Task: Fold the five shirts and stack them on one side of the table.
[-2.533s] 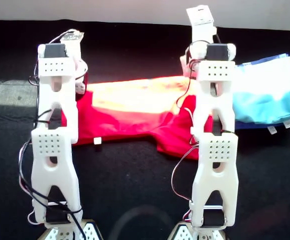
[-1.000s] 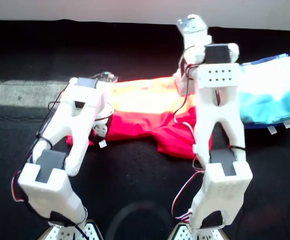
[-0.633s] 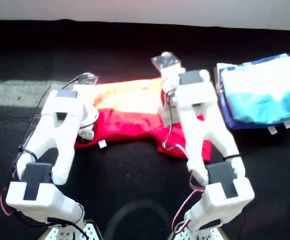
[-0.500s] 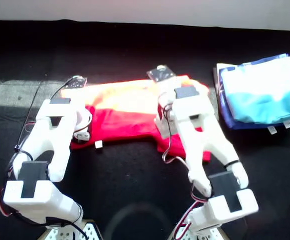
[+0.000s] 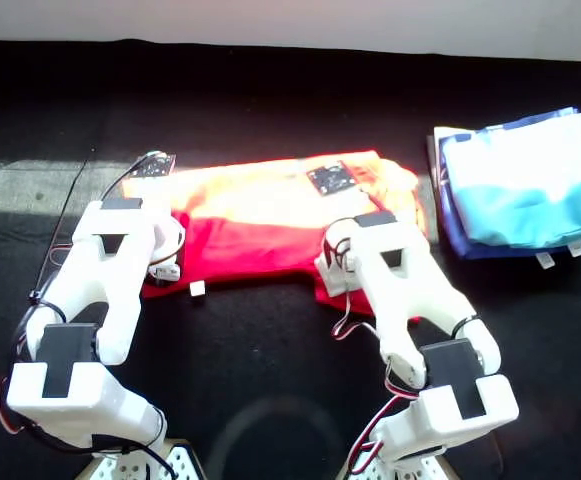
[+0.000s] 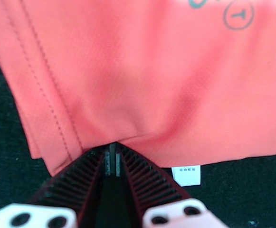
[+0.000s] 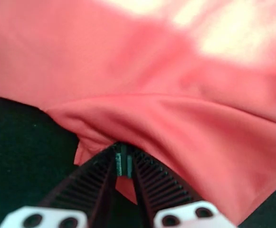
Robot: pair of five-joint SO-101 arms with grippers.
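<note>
A red shirt (image 5: pixel 260 235) lies spread across the middle of the black table, its far half in bright sunlight. My left gripper (image 5: pixel 166 263) sits at the shirt's near left edge. In the left wrist view this gripper (image 6: pixel 111 151) is shut on a pinch of the red shirt (image 6: pixel 142 71), beside a white label (image 6: pixel 187 175). My right gripper (image 5: pixel 333 276) rests on the near right part of the shirt. The right wrist view has that gripper (image 7: pixel 123 152) shut on a fold of the red shirt (image 7: pixel 185 128) at its hem.
A stack of folded shirts (image 5: pixel 525 185), white and cyan over dark blue, lies at the right side of the table. Black tabletop (image 5: pixel 270 370) stretches between the arms' bases, with a sunlit strip (image 5: pixel 30 185) at the left.
Both arms have drawn back from the far side of the red shirt to its near edge. The right arm also swung left, away from the folded stack.
</note>
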